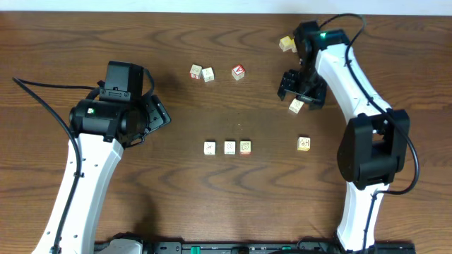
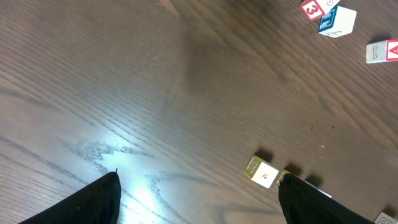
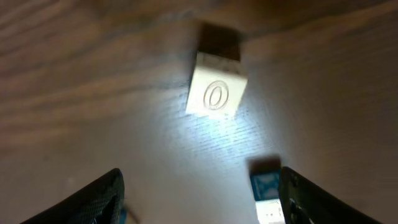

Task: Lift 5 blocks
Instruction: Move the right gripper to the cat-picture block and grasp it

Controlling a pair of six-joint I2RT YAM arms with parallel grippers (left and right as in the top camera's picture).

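The right gripper [image 3: 200, 177] hangs over the far right of the table [image 1: 176, 183], fingers spread wide and empty. A cream block [image 3: 216, 93] stamped O lies on the wood just ahead of them, roughly centred between. Being a cube, it favours no axis. The left gripper [image 2: 199, 177], wide too, sits well off left, so the right arm is nearer.

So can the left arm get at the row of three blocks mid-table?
Probably yes. The left gripper is open and empty, and only bare table lies between it and the nearest block of the row; nothing stands in the way.
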